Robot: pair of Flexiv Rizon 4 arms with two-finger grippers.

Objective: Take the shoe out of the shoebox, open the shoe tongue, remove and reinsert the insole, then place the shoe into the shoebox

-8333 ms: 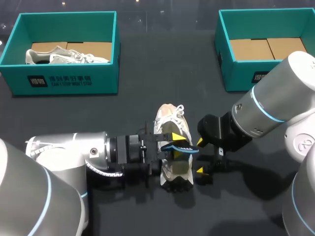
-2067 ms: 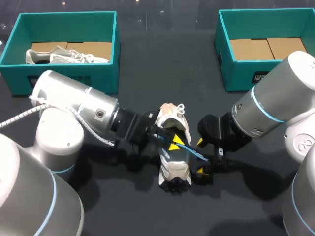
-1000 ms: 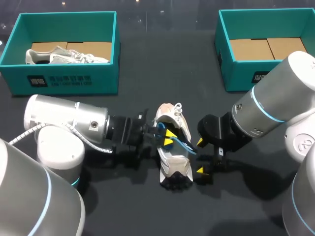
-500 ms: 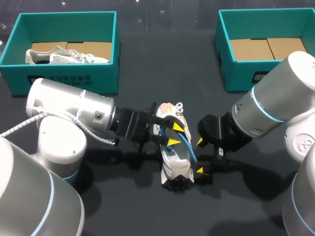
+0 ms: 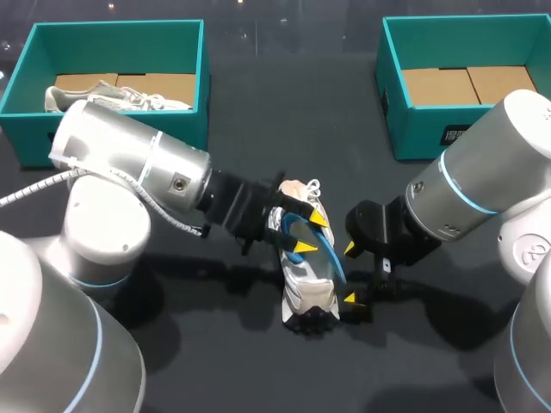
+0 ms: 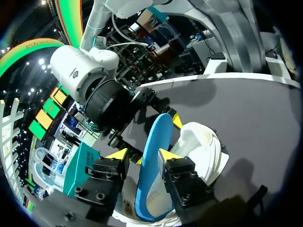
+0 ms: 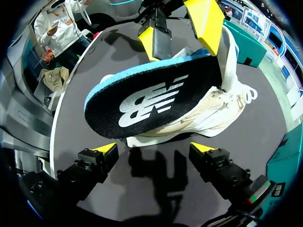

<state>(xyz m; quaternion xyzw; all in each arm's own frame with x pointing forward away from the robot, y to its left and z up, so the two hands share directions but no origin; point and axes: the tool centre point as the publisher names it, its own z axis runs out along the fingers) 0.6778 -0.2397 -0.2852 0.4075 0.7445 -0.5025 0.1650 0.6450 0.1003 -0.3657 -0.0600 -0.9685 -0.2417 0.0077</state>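
For furniture, only a table (image 5: 284,112): flat, matte and close to black, filling nearly the whole head view. Takes the light evenly across its bare stretches. Carries soft, blurred shadows (image 5: 426,327) toward the near side, darker than the top itself. Looks like a lighter, dark-grey table top (image 6: 246,109) in the left wrist view, ending in a thin pale edge (image 6: 227,75) that curves along the far side. Shows the same grey in the right wrist view, again bounded by a pale rim, with sharper, blacker shadows lying on it close up.
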